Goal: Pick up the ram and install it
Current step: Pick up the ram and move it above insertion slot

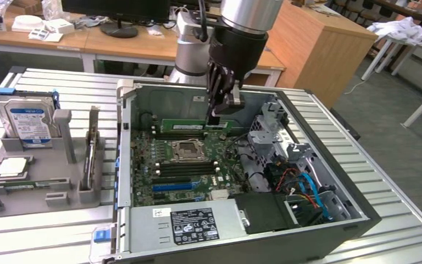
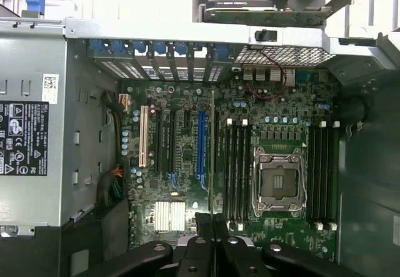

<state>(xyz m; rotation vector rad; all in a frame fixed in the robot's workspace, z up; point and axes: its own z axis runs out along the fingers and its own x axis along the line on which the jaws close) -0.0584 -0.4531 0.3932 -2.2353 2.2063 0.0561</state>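
Ram [image 1: 185, 126] gripped near one end by the tool [image 1: 217, 120], jaws narrow on it, hanging in the case [image 1: 127, 137] above the motherboard [image 1: 196, 170], toward its far edge in the exterior view. Best kept parallel to the memory slots [image 2: 237, 164], centred, pushed straight down.

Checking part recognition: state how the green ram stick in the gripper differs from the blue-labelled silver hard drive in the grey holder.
The long, narrow green ram stick is thin; the blue-labelled silver hard drive is a broad block. The ram hangs in the gripper over the green motherboard inside the case; the drive stands in the grey holder outside it. Both stand on edge.
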